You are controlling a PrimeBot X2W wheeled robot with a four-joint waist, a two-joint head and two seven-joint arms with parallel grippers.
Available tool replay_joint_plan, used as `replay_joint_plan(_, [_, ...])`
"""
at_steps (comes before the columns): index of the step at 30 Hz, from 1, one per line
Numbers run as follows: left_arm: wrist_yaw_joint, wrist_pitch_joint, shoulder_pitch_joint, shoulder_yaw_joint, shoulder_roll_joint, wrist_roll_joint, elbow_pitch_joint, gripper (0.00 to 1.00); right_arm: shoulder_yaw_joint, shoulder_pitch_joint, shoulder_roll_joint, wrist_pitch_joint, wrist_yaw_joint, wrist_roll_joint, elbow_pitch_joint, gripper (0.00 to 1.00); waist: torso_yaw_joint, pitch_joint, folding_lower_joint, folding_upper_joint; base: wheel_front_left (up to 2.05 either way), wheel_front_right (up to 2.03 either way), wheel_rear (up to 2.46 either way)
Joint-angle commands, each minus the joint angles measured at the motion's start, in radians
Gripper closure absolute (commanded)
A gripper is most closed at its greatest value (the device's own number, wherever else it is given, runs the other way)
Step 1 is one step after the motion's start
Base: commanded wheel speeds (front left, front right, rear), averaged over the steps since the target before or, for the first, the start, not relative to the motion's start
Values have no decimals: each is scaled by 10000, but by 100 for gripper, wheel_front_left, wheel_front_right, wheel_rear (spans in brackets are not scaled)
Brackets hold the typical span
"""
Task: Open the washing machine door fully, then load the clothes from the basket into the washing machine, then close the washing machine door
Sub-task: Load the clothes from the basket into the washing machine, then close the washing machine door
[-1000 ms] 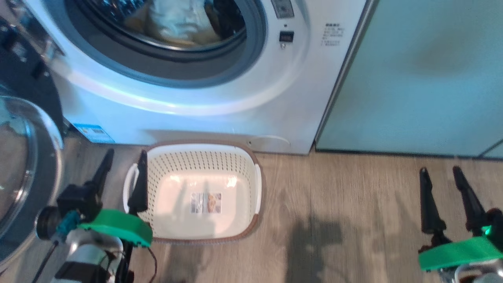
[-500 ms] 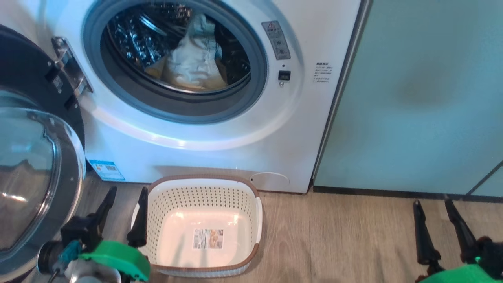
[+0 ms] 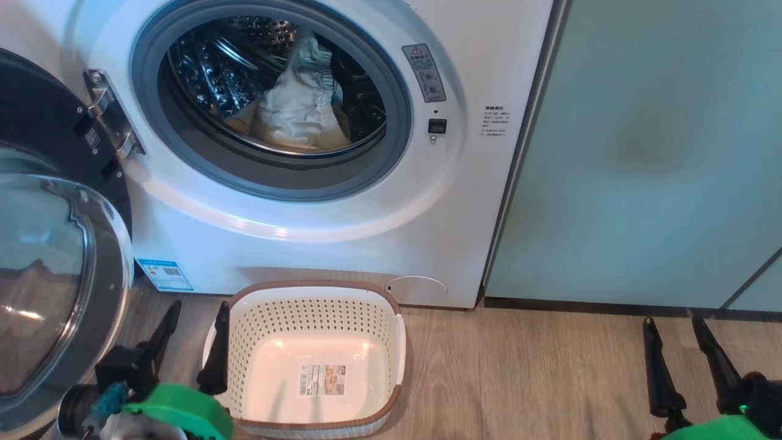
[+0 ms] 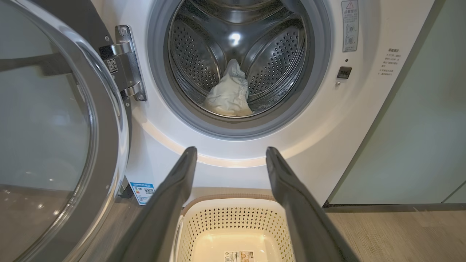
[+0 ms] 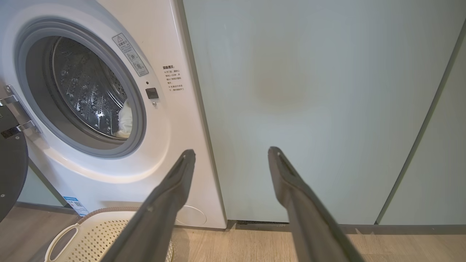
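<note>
Frontally, the washing machine point(image 3: 342, 244) stands with the washing machine door point(image 3: 36, 275) swung open at its hinge side, the clothes point(image 3: 299, 113) heaped inside its drum point(image 3: 208, 79), the basket point(image 3: 317, 285) on the floor point(image 3: 519, 366) just before it, and the left gripper point(image 3: 198, 305) and right gripper point(image 3: 672, 321) spread apart, grasping nothing

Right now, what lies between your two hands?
In the head view, the basket, empty save its label, stands next to the left hand; from there to the right hand runs bare wooden floor.
</note>
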Motion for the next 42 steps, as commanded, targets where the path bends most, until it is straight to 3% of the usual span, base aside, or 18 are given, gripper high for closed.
replay_joint_plan(1, [58,-52,-358,389,125,78,-331,0,182,-205,-181,3,-29,33,-363,0,-2,-2,1,-1,0,0,0])
replay_joint_plan(23, [152,-44,-466,175,85,139,-272,0,172,-238,-178,22,-29,38,-392,0,-142,-28,1,-1,-9,9,0])
replay_joint_plan(42, [52,-52,-562,110,150,77,-221,0,106,-245,-139,-10,-29,26,-395,0,-69,11,1,-1,-160,160,0])
